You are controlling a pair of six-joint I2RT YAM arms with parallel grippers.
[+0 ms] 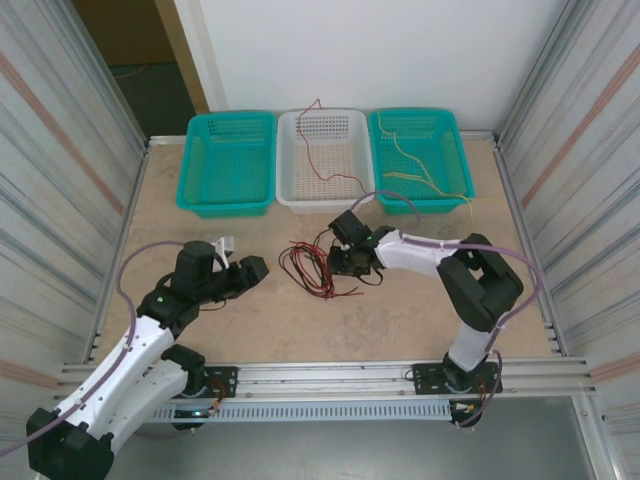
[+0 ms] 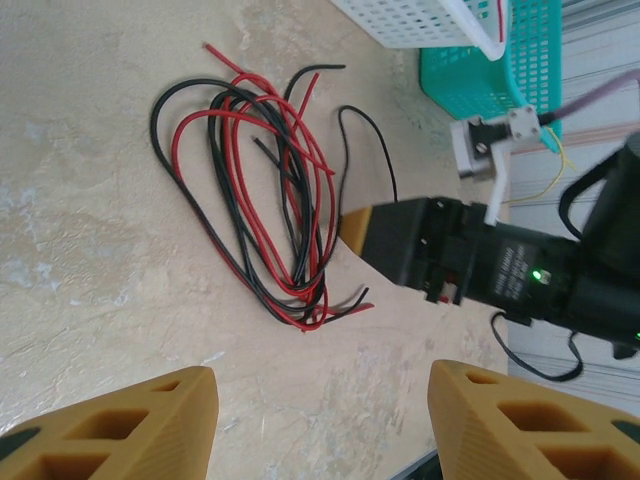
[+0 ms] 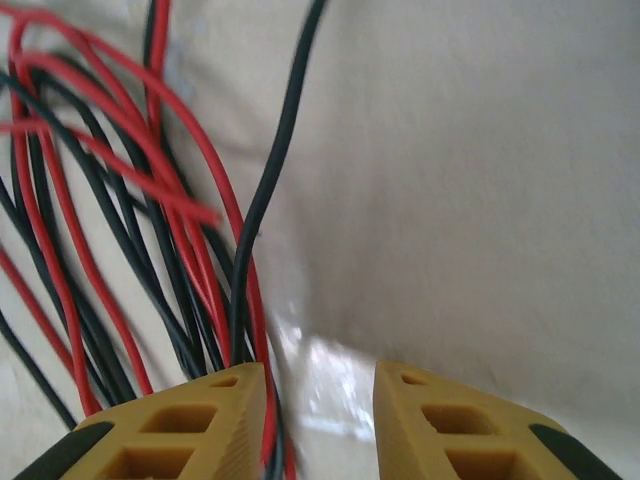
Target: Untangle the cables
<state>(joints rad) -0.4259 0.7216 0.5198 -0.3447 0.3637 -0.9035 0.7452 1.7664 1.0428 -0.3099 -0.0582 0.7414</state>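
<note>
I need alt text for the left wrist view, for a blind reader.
Red and black cables lie tangled on a beige table. The right hand sits close beside them; the left hand, open, frames the bottom edge.

Cables (image 1: pixel 310 268) — red and black strands. Table (image 1: pixel 400 320) mottled beige. Left basket (image 1: pixel 226 207) and right basket (image 1: pixel 420 206) teal, middle basket (image 1: pixel 322 205) white, all with gridded holes. Wires (image 1: pixel 410 177) in right basket — pale yellow.

- A loose tangle of thin red and black cables (image 1: pixel 305 270) lies looped flat at the centre of the worktop (image 1: pixel 250 330).
- A single red cable (image 1: pixel 312 150) snakes across the white basket (image 1: pixel 325 205).
- Several pale yellow cables (image 1: pixel 418 170) sprawl in the right teal basket (image 1: pixel 420 205).
</note>
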